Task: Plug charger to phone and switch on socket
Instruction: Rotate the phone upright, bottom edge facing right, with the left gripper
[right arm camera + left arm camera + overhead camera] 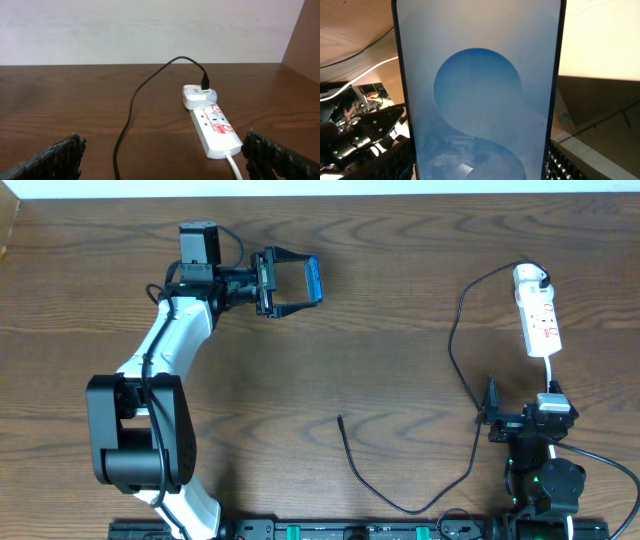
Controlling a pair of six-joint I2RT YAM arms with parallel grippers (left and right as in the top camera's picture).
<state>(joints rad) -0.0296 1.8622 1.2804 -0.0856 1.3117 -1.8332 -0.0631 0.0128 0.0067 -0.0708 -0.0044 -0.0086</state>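
Note:
My left gripper is shut on the phone and holds it lifted above the table at the back left, on its edge. In the left wrist view the phone's blue screen with a darker circle fills the frame between my two fingers. The white socket strip lies at the far right, with a white plug block at its far end. The black charger cable runs from there to a free tip at mid-table. My right gripper is open, just in front of the strip, with the cable between its fingers' span.
The strip's white mains lead runs back toward my right arm. The table's back edge meets a white wall. A wooden side panel stands at the right.

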